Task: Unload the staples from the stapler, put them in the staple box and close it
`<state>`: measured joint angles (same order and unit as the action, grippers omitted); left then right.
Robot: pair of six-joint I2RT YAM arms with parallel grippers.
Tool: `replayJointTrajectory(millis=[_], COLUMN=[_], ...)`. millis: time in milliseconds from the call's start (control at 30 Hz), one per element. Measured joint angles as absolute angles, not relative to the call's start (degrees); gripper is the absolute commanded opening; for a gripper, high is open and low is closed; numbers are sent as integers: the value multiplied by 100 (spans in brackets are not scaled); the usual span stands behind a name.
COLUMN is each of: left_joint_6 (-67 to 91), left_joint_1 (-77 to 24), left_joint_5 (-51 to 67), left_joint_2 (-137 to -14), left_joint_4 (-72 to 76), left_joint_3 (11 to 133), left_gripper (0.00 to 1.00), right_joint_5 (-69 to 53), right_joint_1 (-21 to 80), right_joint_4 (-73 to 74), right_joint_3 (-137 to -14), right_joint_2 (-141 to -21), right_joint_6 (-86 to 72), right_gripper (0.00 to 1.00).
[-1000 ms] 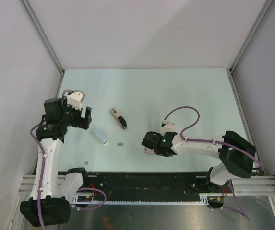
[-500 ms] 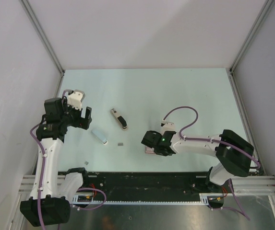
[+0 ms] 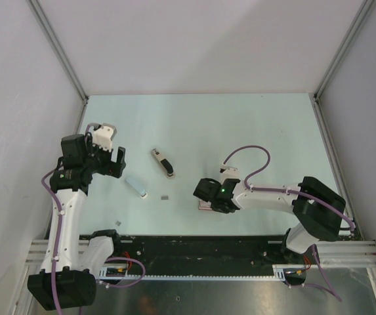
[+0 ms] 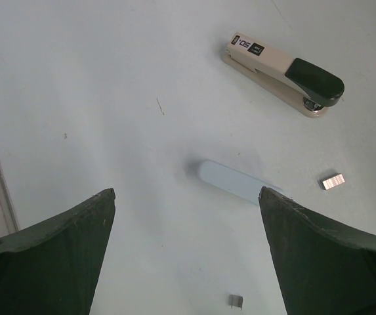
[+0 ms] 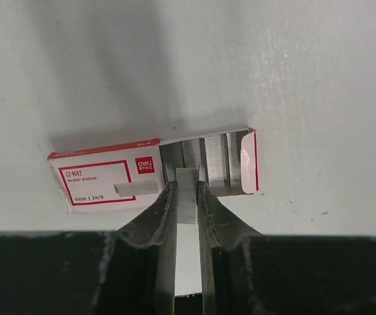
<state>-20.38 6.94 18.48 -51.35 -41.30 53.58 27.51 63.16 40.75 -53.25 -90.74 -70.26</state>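
1. My right gripper [image 5: 187, 189] is clenched on a staple strip [image 5: 188, 202]. Its two metal fingers [image 5: 165, 226] press against the strip's sides.
2. That strip sits at the open end of the staple box [image 5: 99, 180], a flat red, white and grey carton lying on the table [image 3: 240, 131]. More rows of staples show in the open end beside it.
3. My left gripper [image 4: 186, 194] is released. Its dark fingers [image 4: 50, 262] are spread wide above the table and touch nothing.
4. The stapler [image 4: 237, 182], a pale-blue oblong, lies flat on the table. In my left wrist view it shows between the spread fingers.
5. In the top view the stapler [image 3: 136, 185] lies just beside my left gripper, on the side toward the near edge.
6. The staples [image 4: 332, 182], a tiny silvery strip, lie on the table near the stapler's end but apart from it. In the top view they sit between the stapler and my right gripper.
7. A second tiny metal bit [image 4: 235, 300] lies closer to the near edge.
8. A beige and black stapler [image 4: 279, 75] lies farther out on the table, apart from the pale-blue one.
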Motion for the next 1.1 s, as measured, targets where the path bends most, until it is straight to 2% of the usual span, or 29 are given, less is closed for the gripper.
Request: replayJointTrajectory(millis=[167,367,533,600,667,933,1100], left_joint_6=[-2036,-2036,-2034,-2034,-2010,-1992,-1990], left_joint_1=[694,694,694,694,694,694,694], left_joint_5=[1850,1876,1890,1894,1920,1977,1977], left_joint_2=[-5137,-5137,-5140,-5137,-5137,-5137,-5137], left_joint_4=[-4130,-4130,-4132,-4132,-4132,-4132,-4130], left_joint_3=[5356,5352,5317,5317,5317,5315,5290], left_gripper=[95,96,96,95,96,96,95], right_joint_5=[2749,2746,2751,2757,2781,2923,2928], right_joint_1=[6287,6287,6294,6305,6333,6665,6895], right_joint_4=[4056,4036,4036,4038,4040,4034,4049], right_joint_3=[-5325,-5325,-5325,-5325,-5325,-5323,-5323], right_joint_2=[-9115,-9126,-9124,-9124,-9115,-8689,-8569], right_joint_6=[-7004,-6973,-6941,-6943,-6945,-7017,-7054], right_gripper=[21,42,46,44,38,3,0])
